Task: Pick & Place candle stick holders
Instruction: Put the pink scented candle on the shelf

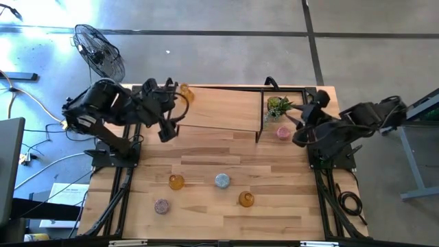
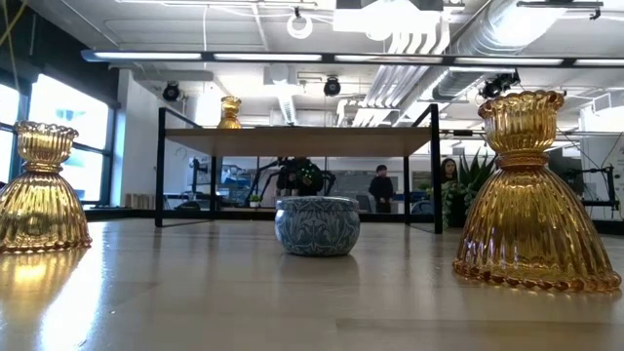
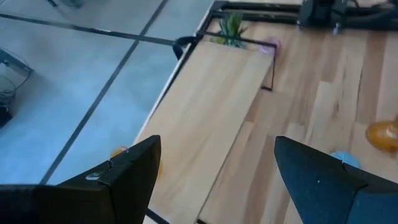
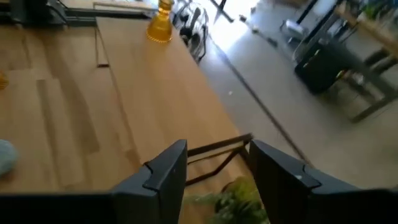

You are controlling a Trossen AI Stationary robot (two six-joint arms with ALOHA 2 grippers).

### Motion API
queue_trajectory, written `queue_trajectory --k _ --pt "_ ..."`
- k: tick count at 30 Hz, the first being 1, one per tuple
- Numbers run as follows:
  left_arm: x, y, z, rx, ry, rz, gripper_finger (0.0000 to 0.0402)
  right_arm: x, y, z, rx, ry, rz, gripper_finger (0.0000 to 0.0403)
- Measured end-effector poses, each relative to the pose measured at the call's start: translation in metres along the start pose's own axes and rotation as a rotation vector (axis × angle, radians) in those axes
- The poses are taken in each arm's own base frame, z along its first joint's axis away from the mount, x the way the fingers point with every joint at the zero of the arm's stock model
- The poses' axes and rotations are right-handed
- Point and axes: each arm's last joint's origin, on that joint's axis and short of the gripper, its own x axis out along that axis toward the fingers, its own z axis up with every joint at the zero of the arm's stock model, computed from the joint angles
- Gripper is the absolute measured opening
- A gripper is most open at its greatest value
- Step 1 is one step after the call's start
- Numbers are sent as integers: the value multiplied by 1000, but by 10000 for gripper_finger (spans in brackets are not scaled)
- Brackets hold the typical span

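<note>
Wooden tabletop [image 1: 206, 213], far-right corner: right gripper [image 1: 296, 139], fingers apart and empty, best lowered squarely over pink holder [image 1: 282, 133]; left gripper [image 1: 167, 130] open

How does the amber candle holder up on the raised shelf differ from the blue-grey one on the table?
The amber holder on the shelf is tall and bottle-like with a narrow neck; the blue-grey holder is squat and round like a bowl. The amber one stands on the raised shelf near its left end; the blue-grey one sits on the tabletop in front of it. Both stand upright, and no end effector holds either.
</note>
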Motion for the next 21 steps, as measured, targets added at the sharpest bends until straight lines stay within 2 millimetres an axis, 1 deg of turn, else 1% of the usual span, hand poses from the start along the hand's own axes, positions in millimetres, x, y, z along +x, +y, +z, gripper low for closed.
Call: queue_trajectory --k 5,7,10,14,18,21 --pt "8 -3 -10 9 36 22 309 8 16 6 28 52 44 201" --pt "8 -2 -15 -8 45 33 309 13 21 7 42 78 52 217" --pt "7 2 -23 -40 50 47 309 23 26 6 3 129 22 237" --pt "6 7 -35 -87 37 37 309 38 29 4 -30 215 -27 252" --pt "6 12 -50 -114 11 24 309 53 26 3 35 330 -21 255" --pt "7 15 -62 -143 -19 11 309 61 14 -2 118 454 -36 256"
